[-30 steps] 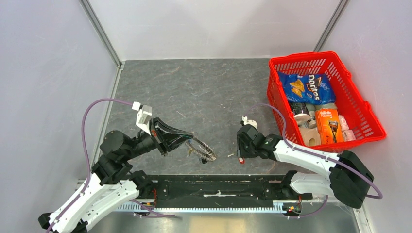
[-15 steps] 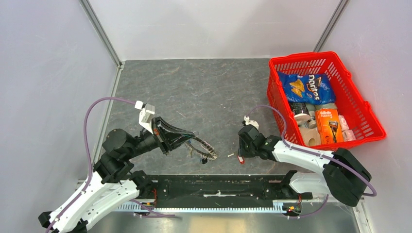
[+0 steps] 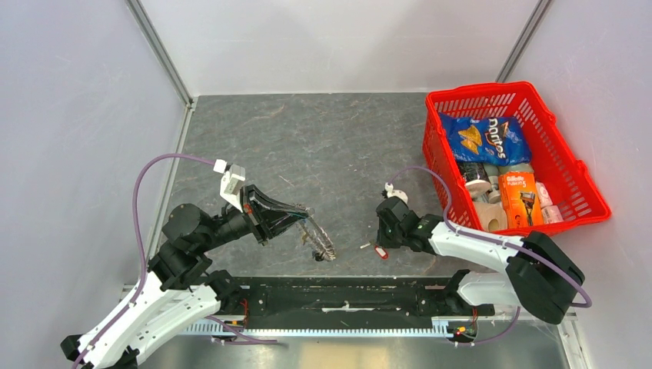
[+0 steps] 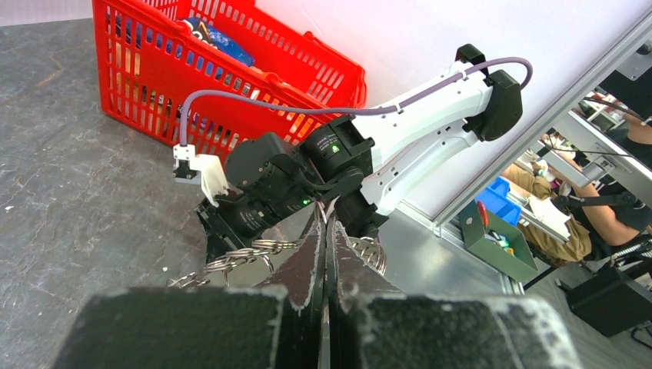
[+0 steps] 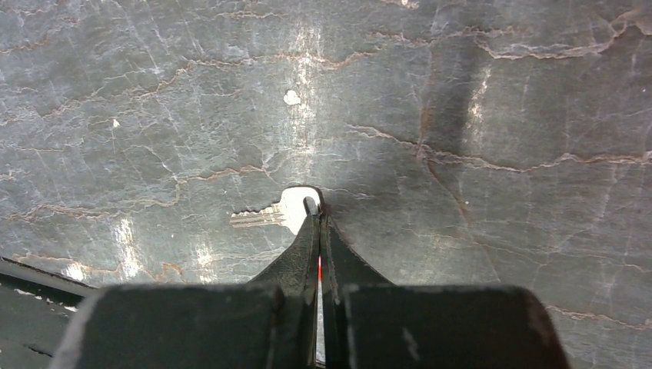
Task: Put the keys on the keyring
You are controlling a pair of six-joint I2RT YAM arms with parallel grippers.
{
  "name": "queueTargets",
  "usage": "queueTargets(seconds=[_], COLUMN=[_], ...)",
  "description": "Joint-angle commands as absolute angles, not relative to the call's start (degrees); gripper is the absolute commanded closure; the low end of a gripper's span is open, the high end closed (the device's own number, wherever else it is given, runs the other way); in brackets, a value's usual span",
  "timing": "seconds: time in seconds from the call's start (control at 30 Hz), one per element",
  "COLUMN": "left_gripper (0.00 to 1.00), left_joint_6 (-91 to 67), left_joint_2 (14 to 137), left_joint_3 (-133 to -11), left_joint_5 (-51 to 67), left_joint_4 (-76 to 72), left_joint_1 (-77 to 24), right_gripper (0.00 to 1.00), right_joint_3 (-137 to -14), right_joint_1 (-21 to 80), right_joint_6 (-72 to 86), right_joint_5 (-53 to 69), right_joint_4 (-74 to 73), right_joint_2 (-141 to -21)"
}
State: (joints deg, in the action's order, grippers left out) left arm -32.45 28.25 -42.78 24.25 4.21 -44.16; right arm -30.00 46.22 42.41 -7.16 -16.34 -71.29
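My left gripper point(image 3: 304, 218) is shut on the keyring point(image 3: 320, 241), a grey metal ring with a jagged rim, and holds it tilted above the table. In the left wrist view the closed fingertips point(image 4: 323, 227) pinch the keyring point(image 4: 234, 257), which sticks out on both sides. My right gripper point(image 3: 381, 247) is shut on a silver key point(image 5: 271, 214) with a red tag point(image 3: 380, 250), low at the table, right of the keyring. In the right wrist view the key's blade points left from the gripper point(image 5: 317, 209), and red shows between the fingers. The other keys are out of view.
A red basket point(image 3: 584, 184) with a chip bag and packaged goods stands at the right, also showing in the left wrist view point(image 4: 138, 84). Grey walls close the left, back and right. The black rail point(image 3: 338, 296) runs along the near edge.
The keyring has turned in the left gripper, so it looks narrower from above. The right gripper has closed on the key.
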Motion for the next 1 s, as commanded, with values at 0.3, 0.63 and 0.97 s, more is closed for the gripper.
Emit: queueTargets(seconds=[0.3,0.63,0.97], left_gripper=[0.98,0.98,0.98], left_joint_6=[-31.4,-32.0,-30.9], left_joint_2=[27.6,28.6,29.8], left_joint_3=[-43.8,-44.9,-46.8], left_joint_5=[25.1,28.0,32.6], left_joint_4=[0.4,0.2,0.2], left_joint_1=[-44.3,-44.3,-44.3], right_gripper=[1.00,1.00,1.00], right_joint_3=[-32.8,-50.4,-64.9], right_joint_1=[46.0,46.0,46.0], right_joint_6=[38.9,22.6,10.8], right_joint_5=[-5.5,18.5,39.6], right_joint_4=[-20.7,-35.4,-46.0], right_joint_2=[-64.2,-54.4,-53.0])
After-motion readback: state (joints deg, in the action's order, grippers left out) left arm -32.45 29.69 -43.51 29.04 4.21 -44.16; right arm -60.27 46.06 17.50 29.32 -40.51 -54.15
